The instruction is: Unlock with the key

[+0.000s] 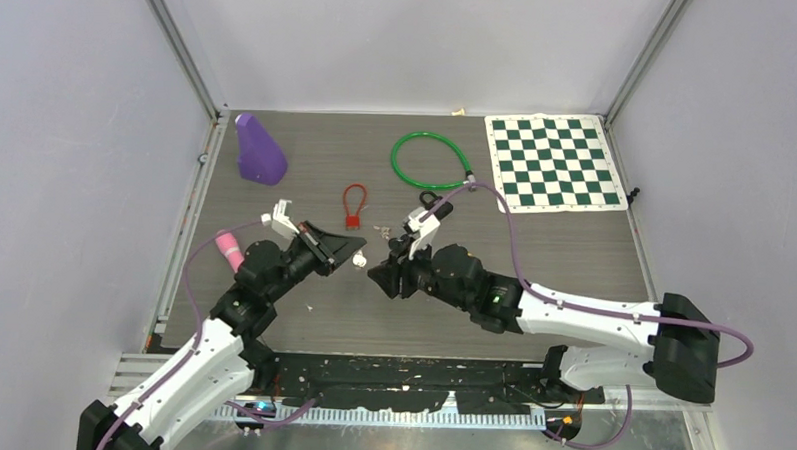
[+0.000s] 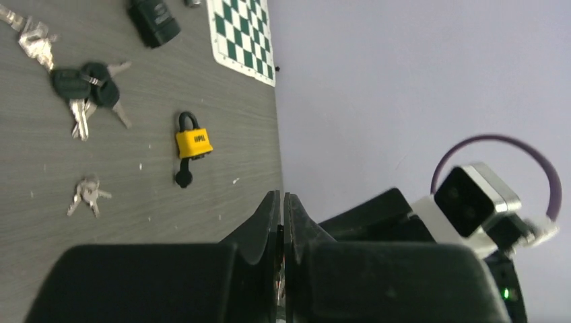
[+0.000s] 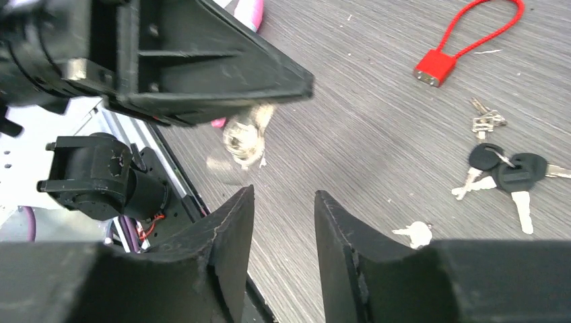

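Note:
My left gripper (image 1: pixel 352 249) is shut, its tips pressed together in the left wrist view (image 2: pixel 283 196). From the right wrist view it holds a small silvery key (image 3: pixel 244 138), blurred, hanging below its black fingers (image 3: pixel 202 60). My right gripper (image 1: pixel 378 273) is open and empty (image 3: pixel 283 193), facing the left gripper a short way off. A yellow padlock (image 2: pixel 193 142) lies on the table beyond my left fingers. A red cable lock (image 1: pixel 353 209) lies further back and also shows in the right wrist view (image 3: pixel 438 67).
Black-headed keys (image 3: pixel 505 171), a small silver bunch (image 3: pixel 486 121) and a pale key (image 3: pixel 417 233) lie on the table. A green cable loop (image 1: pixel 432 161), a purple wedge (image 1: pixel 259 150), a chequered mat (image 1: pixel 552 162) and a pink object (image 1: pixel 229 249) are around.

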Available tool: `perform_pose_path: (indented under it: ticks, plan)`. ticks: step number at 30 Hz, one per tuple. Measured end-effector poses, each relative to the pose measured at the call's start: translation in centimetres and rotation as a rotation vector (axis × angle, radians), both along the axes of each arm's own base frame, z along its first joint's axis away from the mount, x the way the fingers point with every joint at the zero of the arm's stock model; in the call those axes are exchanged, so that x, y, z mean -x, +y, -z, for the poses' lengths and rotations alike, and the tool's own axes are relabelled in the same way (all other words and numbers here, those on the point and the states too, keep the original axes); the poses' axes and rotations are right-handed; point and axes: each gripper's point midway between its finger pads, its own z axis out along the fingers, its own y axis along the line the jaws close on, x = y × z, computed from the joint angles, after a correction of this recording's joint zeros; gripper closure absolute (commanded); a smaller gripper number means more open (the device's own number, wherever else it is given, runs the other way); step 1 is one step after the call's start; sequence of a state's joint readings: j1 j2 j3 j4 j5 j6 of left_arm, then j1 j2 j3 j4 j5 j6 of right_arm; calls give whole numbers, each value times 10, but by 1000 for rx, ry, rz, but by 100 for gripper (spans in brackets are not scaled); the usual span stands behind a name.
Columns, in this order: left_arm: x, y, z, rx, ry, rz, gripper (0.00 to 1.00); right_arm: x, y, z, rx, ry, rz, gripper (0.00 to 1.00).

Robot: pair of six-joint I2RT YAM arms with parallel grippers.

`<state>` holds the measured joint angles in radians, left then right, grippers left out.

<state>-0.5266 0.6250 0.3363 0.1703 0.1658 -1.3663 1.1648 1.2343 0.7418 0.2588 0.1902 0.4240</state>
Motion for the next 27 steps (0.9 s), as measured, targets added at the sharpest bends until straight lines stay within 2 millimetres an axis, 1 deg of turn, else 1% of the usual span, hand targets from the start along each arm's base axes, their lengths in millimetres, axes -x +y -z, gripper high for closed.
perform_pose_path:
  ticks: [2, 6, 9, 12, 17, 20, 23, 25, 26, 27]
  plan:
    - [0, -3, -13, -67, -99, 41, 100, -1, -8, -1, 0, 18, -12, 52]
    - [5, -14, -37, -150, -268, 138, 100, -8, -24, -15, -67, 52, -43, 52]
    - [12, -20, -45, -182, -357, 201, 100, -10, -32, -23, -122, 75, -76, 48]
    - [19, -24, -47, -201, -415, 257, 100, -5, -30, -28, -166, 99, -132, 48]
    - [26, -29, -55, -205, -477, 311, 100, 12, -15, -48, -263, 105, -264, 49]
    - [30, -31, -63, -196, -514, 333, 100, 17, -8, -54, -311, 108, -315, 53]
    - [33, -34, -68, -182, -539, 359, 100, 20, -2, -57, -339, 120, -341, 57]
    - [36, -36, -71, -172, -553, 376, 100, 20, 0, -56, -352, 127, -348, 64]
    - [38, -36, -72, -168, -560, 385, 100, 20, 1, -57, -359, 127, -351, 70]
    - [39, -37, -73, -166, -562, 391, 100, 20, 1, -57, -366, 128, -353, 74]
